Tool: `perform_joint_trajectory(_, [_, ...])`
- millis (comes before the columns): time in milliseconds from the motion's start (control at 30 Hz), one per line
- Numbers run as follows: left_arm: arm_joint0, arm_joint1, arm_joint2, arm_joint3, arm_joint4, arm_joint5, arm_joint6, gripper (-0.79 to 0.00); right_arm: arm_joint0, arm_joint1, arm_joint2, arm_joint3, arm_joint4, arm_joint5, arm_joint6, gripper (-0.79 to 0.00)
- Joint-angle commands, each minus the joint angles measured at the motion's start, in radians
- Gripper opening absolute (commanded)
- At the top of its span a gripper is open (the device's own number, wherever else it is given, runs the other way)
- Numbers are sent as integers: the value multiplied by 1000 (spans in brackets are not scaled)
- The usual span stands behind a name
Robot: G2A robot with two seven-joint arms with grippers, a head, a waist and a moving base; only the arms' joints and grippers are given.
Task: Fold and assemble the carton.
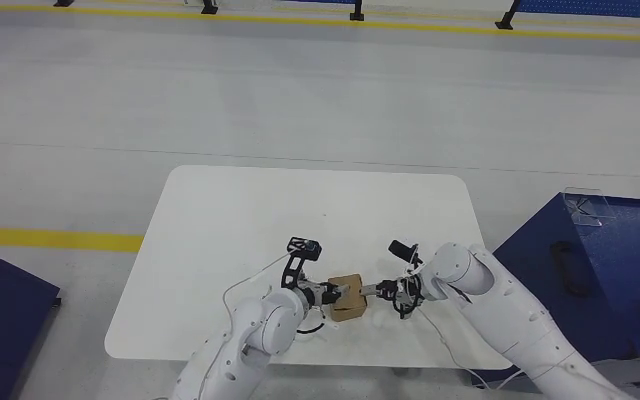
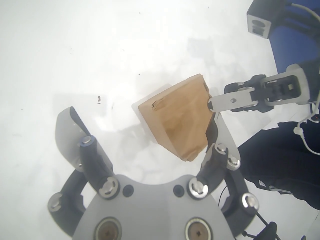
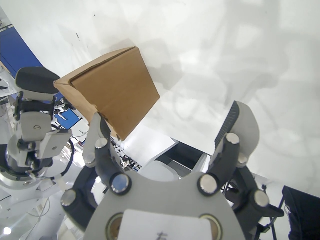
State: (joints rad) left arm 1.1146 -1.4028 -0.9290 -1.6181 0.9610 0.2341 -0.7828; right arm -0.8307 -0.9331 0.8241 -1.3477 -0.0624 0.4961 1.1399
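- Both arms lie closest under the head camera. The left arm (image 1: 250,335) and right arm (image 1: 500,300) angle inward from the robot's side of the table, so their grippers converge on the carton. I read this as a shared pressing pose, with each arm steadying the box against the other's push.
- White table (image 1: 300,210) carries the work. The carton sits toward its near edge, a spot both arms can reach.
- Brown carton (image 3: 112,86) lies between the two grippers. It is already box-shaped, with a flap seam along one face and a ragged edge on the side where the fingers meet it. Whether it rests flat or is tipped up on an edge, I cannot tell.
- Left gripper (image 2: 141,118) is spread wide and clamps nothing. Its near finger (image 2: 225,141) lies along the carton's ragged side, while the other finger stands well apart over bare table. That suggests nudging a flap inward rather than pinching.
- Right gripper (image 3: 167,113) is also splayed and empty. Its inner finger (image 3: 96,128) touches the carton's lower edge, and the outer finger is well clear of the box.
- Seen from the left wrist, the right gripper's tip meets the carton's corner just beside the near finger. Both contacts fall on one side, probably to tuck that last flap home.
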Motion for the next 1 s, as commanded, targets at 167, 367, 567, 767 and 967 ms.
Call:
perform_joint_trajectory(167, [59,14,-35,-91,31,-98,98,0,-9,2,22,-25,23,14,3,0])
perform_joint_trajectory(367, [66,16,-37,-103,35,-118,116,0,-10,2,26,-28,28,15,0,0])
perform_joint_trajectory(567, [66,16,-37,-103,35,-118,116,0,-10,2,26,-28,28,15,0,0])
perform_joint_trajectory(767, [72,17,-36,-117,-12,-208,140,0,-16,2,29,-31,35,9,-12,0])
perform_joint_trajectory(967, [70,65,-126,-104,45,-796,202,0,-79,24,153,-88,123,29,-91,0])
